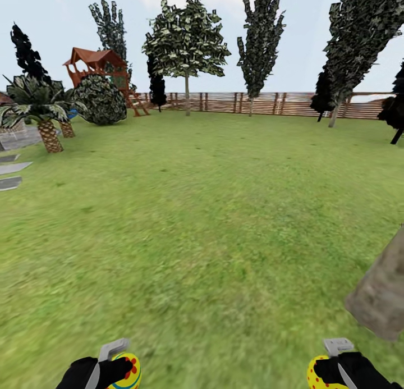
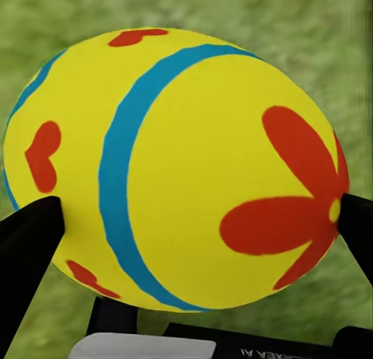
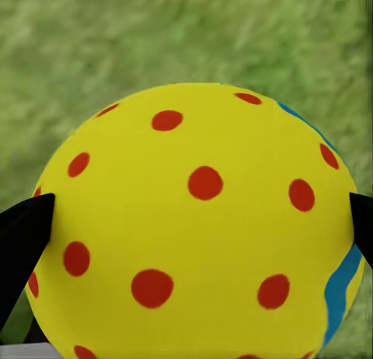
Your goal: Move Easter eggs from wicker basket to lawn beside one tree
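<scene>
A: What is each gripper doing?

B: The left gripper (image 1: 115, 369) is clamped on a yellow egg with red flowers (image 2: 179, 169). The right gripper (image 1: 328, 369) is clamped on a yellow egg with red dots (image 3: 198, 227). Both are held low over the lawn (image 1: 202, 220).

A: And the tree?

B: A thick grey-brown trunk (image 1: 381, 299) leans at the lawn's right edge, near the right gripper. A wooden fence (image 1: 269, 103) and a red-roofed playhouse (image 1: 98, 63) stand along the far edge.

Two Easter eggs (image 1: 128, 372) (image 1: 316, 375), two palms (image 1: 39, 105), one playhouse (image 1: 98, 66).
</scene>
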Robot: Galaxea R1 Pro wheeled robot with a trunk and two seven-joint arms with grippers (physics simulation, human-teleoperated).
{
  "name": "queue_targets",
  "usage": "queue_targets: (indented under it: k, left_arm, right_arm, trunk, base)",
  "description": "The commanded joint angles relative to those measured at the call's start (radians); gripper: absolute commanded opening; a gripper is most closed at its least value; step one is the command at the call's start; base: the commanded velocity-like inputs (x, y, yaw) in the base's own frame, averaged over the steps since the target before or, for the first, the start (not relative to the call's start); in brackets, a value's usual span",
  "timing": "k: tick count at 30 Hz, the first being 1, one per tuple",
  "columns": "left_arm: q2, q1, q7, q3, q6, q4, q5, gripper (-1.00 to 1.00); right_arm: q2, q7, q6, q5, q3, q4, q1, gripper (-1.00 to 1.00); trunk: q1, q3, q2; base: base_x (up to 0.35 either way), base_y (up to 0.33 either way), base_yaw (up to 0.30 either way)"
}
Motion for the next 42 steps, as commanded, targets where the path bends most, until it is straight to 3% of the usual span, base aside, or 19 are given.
queue_targets:
  k: [1, 4, 15, 26, 42]
  left_arm:
    - [-0.001, 0.000, -0.008, 0.005, 0.005, -0.002, -0.009, -1.00]
    - [-0.018, -0.001, -0.008, 0.004, 0.004, 0.011, -0.009, -1.00]
    - [-0.017, -0.001, -0.008, 0.007, 0.004, 0.012, -0.007, -1.00]
    - [-0.018, 0.000, -0.008, 0.005, 0.005, 0.012, -0.010, -1.00]
    - [-0.017, -0.001, -0.008, 0.007, 0.005, 0.012, -0.007, -1.00]
  right_arm:
    - [-0.001, 0.000, 0.005, -0.004, 0.006, -0.001, -0.001, -1.00]
    - [0.001, -0.001, 0.005, -0.003, 0.008, -0.001, -0.001, -1.00]
    - [0.002, -0.001, 0.005, -0.004, 0.006, -0.003, -0.001, -1.00]
    - [0.002, -0.001, 0.005, -0.005, 0.006, -0.002, -0.001, -1.00]
    - [0.002, 0.000, 0.005, -0.005, 0.006, -0.003, -0.001, -1.00]
  trunk:
    - [0.000, -0.002, -0.001]
    - [0.000, -0.004, -0.001]
    - [0.000, -0.006, -0.001]
    - [0.000, -0.006, -0.001]
    - [0.000, -0.006, -0.001]
  base:
    - [0.000, 0.000, -0.261]
    - [0.067, -0.226, -0.239]
    - [0.161, -0.281, -0.026]
    - [-0.239, -0.194, 0.000]
    - [-0.006, -0.337, 0.000]
